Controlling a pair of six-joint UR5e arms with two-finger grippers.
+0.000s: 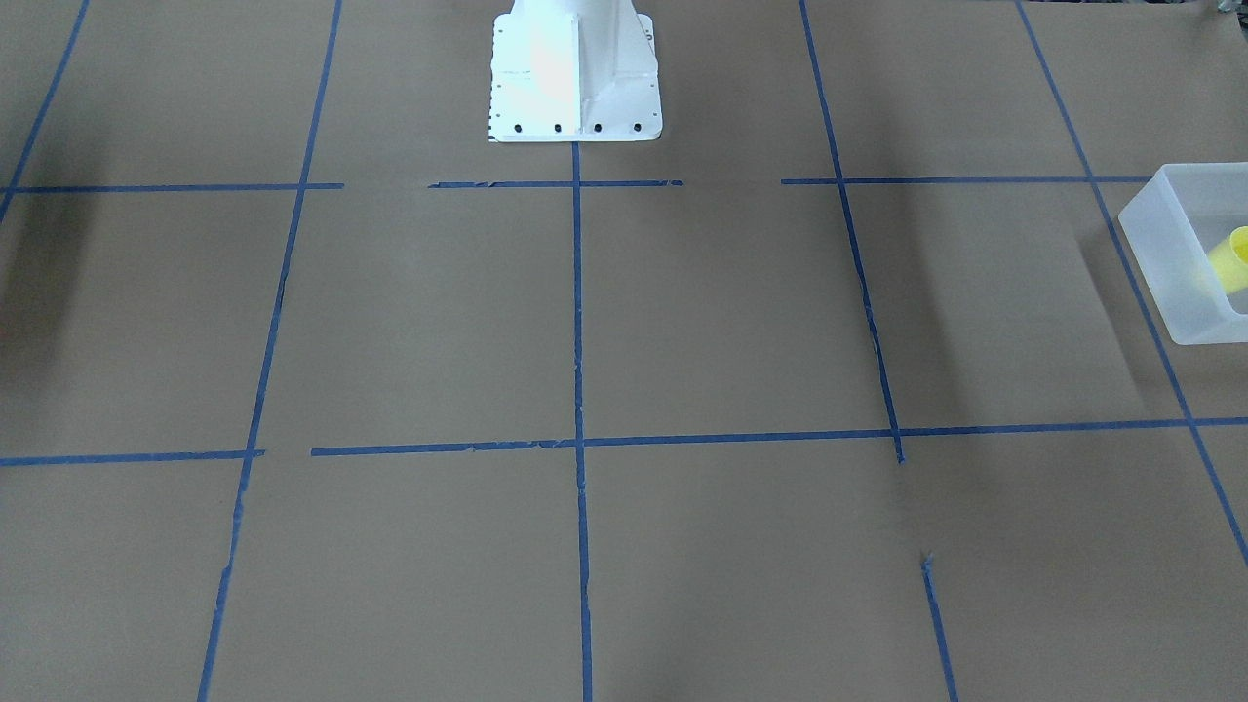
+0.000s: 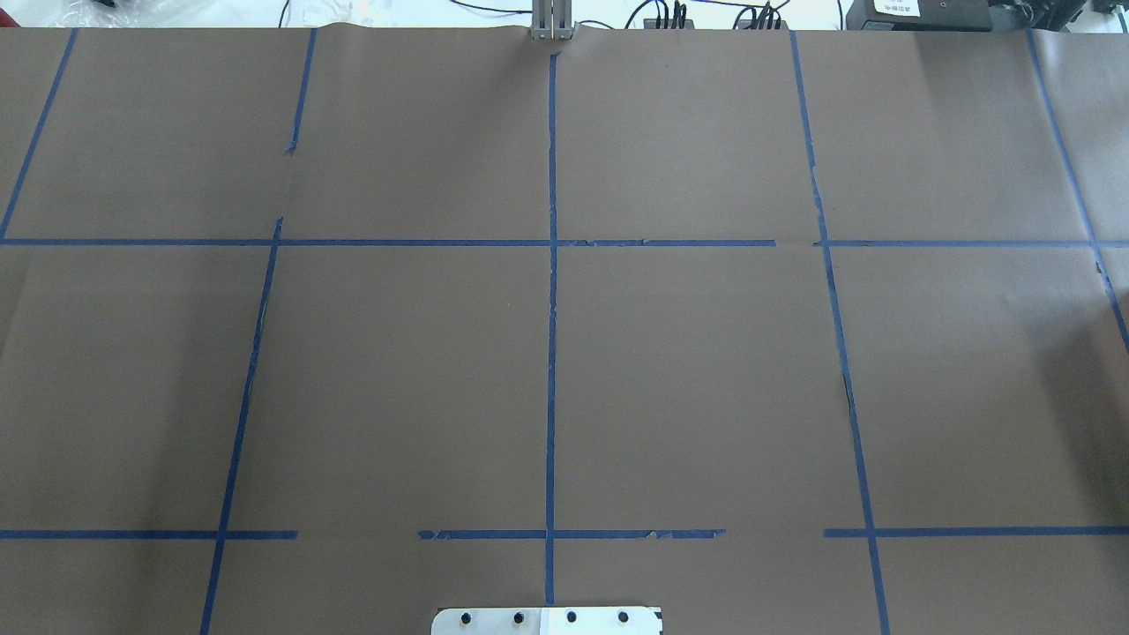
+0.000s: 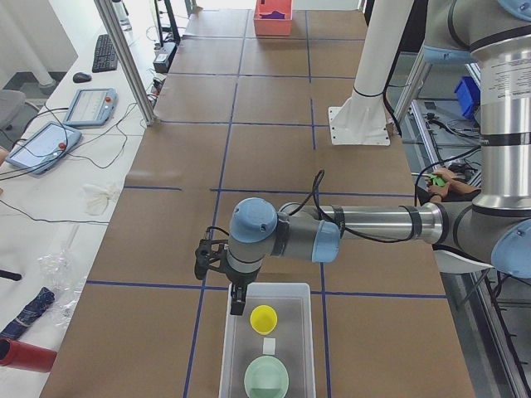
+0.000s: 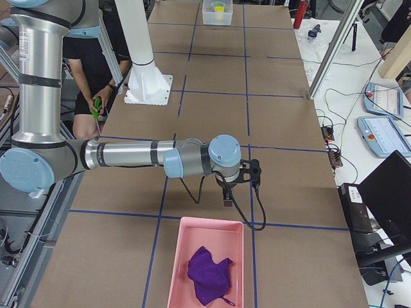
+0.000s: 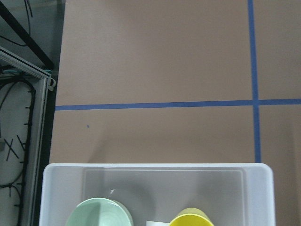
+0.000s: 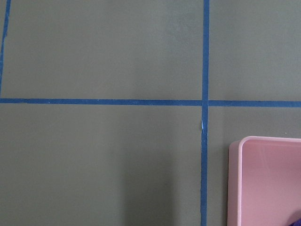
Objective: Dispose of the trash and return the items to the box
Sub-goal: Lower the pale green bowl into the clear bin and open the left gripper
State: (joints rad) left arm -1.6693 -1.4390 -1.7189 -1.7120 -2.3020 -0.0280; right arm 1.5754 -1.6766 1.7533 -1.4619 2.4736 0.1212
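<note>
- Yellow cup (image 3: 264, 318): small, bright yellow plastic, tapered, handleless. It stands mouth up inside the box, in the half toward the desk's middle, clear of the walls.
- Box (image 3: 292, 305): translucent frosted-white rectangular bin with rounded corners. It sits on the desk near the end at the robot's left.
- Pale green bowl (image 3: 266, 377): mouth up in the same box, in the half toward the desk's end.
- White label (image 3: 269, 346): small rectangle on the box floor, between cup and bowl.
- Left fingers (image 3: 238, 300): dark, pointing down over the box rim at the cup's end. Seen only from the side, so I cannot tell whether they are spread or closed.
- Right fingers (image 4: 227, 199): pointing down over the desk, near the pink tray. I cannot tell whether they are spread or closed.
- Pink tray (image 4: 212, 232): at the desk's opposite end, holding a crumpled purple cloth (image 4: 209, 273).
- Desk (image 2: 688, 370): brown paper cover with a blue tape grid.
</note>
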